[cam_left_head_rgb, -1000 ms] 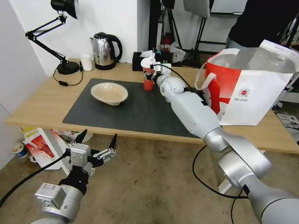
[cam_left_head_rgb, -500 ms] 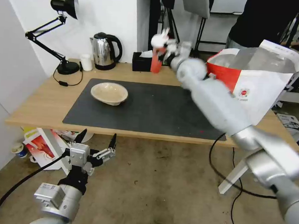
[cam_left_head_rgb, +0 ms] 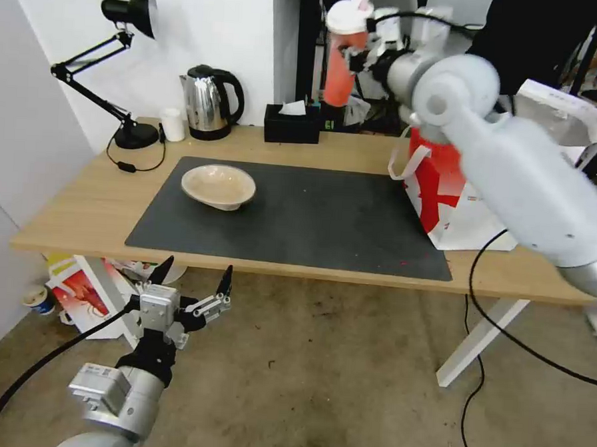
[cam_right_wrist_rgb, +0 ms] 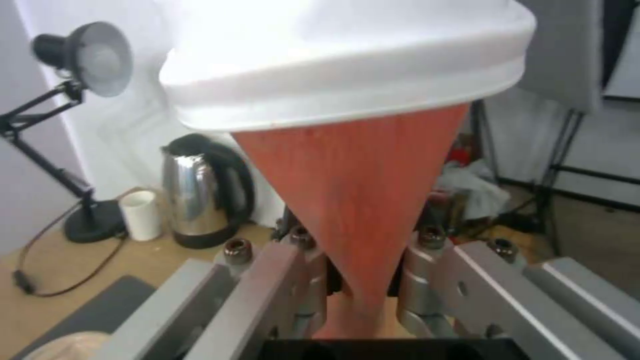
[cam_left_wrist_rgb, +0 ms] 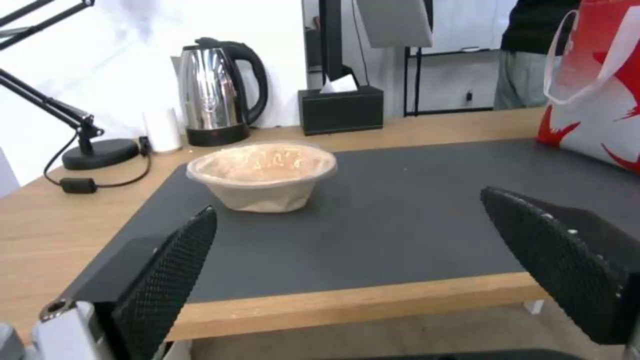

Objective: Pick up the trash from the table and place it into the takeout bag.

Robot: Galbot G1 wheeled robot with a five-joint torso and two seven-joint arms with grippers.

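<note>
The right gripper (cam_left_head_rgb: 353, 53) clamps the red cup (cam_left_head_rgb: 340, 65) — held high above the table (cam_left_head_rgb: 79, 205), just beside the takeout bag (cam_left_head_rgb: 459, 205). In front of the table's near edge, the left gripper (cam_left_head_rgb: 192, 286) hangs with jaws spread wide — empty.

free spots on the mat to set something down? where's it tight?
Open: the mat between the beige bowl and the takeout bag, plus its front strip. Tight: the back edge, with lamp base, white cup, kettle and tissue box.
</note>
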